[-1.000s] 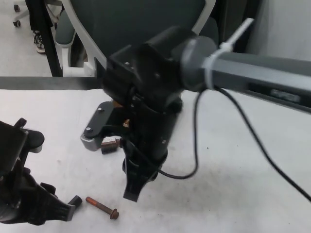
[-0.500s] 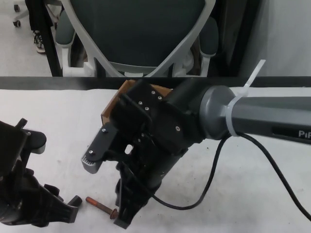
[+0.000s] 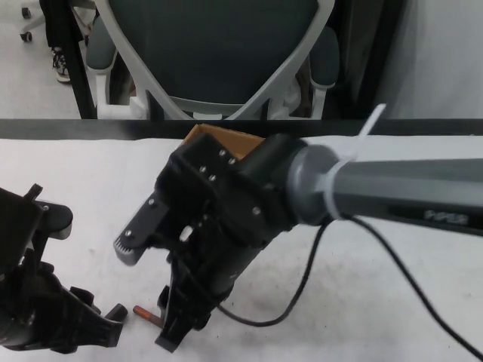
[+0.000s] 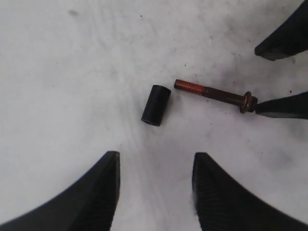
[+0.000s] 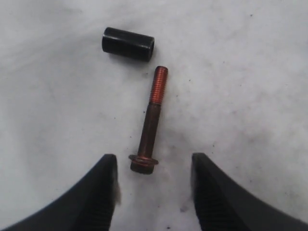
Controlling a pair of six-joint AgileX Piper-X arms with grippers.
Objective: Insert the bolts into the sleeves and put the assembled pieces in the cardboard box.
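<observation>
Copper-coloured bolt (image 5: 150, 120) flat on the white desk (image 5: 250, 96), not in the sleeve. Threaded end aimed at the side of the black sleeve (image 5: 128, 44), just short of it with a small gap; flanged head at the other end. Sleeve on its side too, open end visible, nothing inside as far as can be told.

Right gripper (image 5: 154, 161) low over the bolt head, fingers spread wide, one on each side of the head, nothing held. In the left wrist view, one of those right fingers (image 4: 284, 106) with its tip just beside the bolt head, touching or not unclear; the other one apart from the bolt.

Left gripper (image 4: 155, 159) near the sleeve, on the side away from the bolt head, fingers wide apart, nothing between them, only bare desk in the gap.

Cardboard box (image 3: 223, 139) at the far side of the desk, mostly hidden behind the right arm's wrist, well apart from bolt and sleeve; contents not visible.

Black cable (image 3: 302, 290) looping from the right arm down onto the desk. White zip tie (image 3: 355, 162) round the right arm. Grey chair (image 3: 219, 45) behind the desk.
</observation>
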